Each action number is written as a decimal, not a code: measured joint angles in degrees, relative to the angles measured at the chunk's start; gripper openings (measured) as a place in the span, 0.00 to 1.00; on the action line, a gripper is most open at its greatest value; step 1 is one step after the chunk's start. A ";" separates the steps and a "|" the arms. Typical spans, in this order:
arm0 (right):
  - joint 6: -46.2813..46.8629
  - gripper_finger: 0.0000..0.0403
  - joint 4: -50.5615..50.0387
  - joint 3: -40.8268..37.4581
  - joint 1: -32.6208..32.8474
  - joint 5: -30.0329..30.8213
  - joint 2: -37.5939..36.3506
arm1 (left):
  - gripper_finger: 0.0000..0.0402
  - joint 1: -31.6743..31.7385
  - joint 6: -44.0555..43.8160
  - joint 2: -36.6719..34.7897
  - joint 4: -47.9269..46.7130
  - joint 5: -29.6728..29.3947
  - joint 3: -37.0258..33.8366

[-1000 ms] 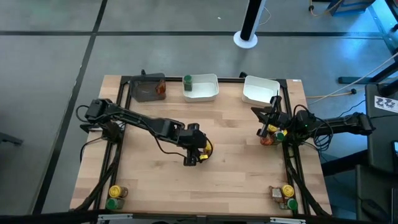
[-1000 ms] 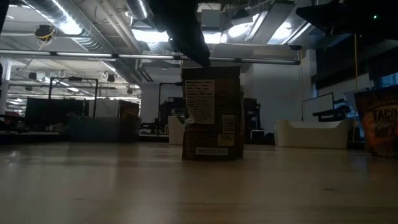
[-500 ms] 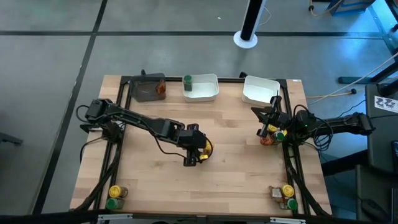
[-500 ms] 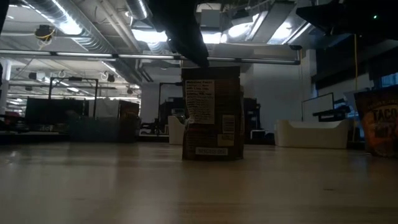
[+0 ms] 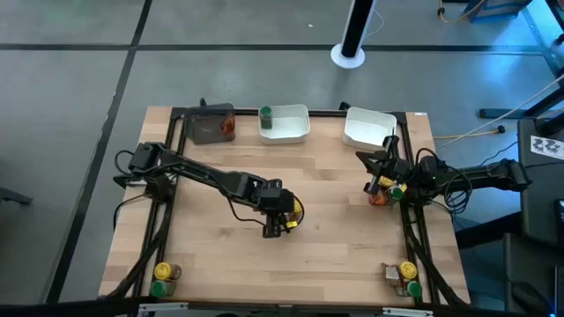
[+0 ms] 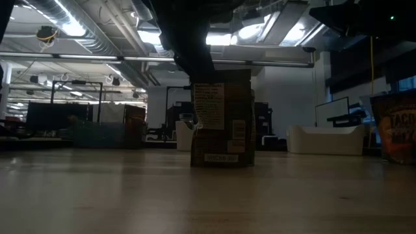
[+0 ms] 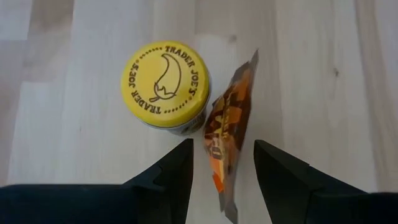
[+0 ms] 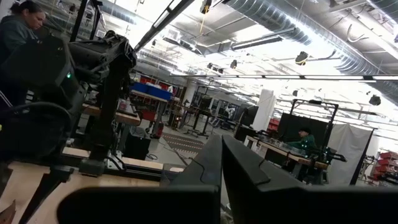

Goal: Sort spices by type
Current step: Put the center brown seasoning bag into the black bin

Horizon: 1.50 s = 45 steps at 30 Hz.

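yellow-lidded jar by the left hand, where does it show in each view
High view: yellow-lidded jar at table centre, beside the left hand.
Low view: not distinguishable; only the upright orange spice packet shows.
Left wrist view: jar above the fingers, beside the packet.
Right wrist view: not in it.
Shared landmark: the packet.

You have three trays along the tabletop's [image 5: 335,255] far edge: one [image 5: 209,126] toward the far left corner, one [image 5: 286,124] at the middle with a jar [image 5: 265,114] inside, one [image 5: 367,129] toward the far right. Mid-tabletop, a jar [image 7: 164,84] touches a standing packet [image 7: 229,134]. More jars sit at both near corners [image 5: 163,278] [image 5: 405,276] and the right edge [image 5: 384,194].
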 joint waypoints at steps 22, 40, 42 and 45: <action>-0.19 0.04 -0.55 -0.01 0.00 0.10 0.02 | 0.35 1.63 -1.14 3.73 0.45 3.00 0.00; -0.28 0.04 -0.63 -0.01 0.00 0.48 0.02 | 0.02 1.57 3.51 3.73 0.45 3.04 0.00; -0.30 0.04 -0.63 -0.01 -0.01 0.48 0.00 | 0.01 1.58 3.51 3.73 0.45 3.04 0.00; -0.31 0.04 -0.63 -0.01 -0.02 0.48 0.02 | 0.01 1.58 3.36 3.48 0.20 2.78 0.00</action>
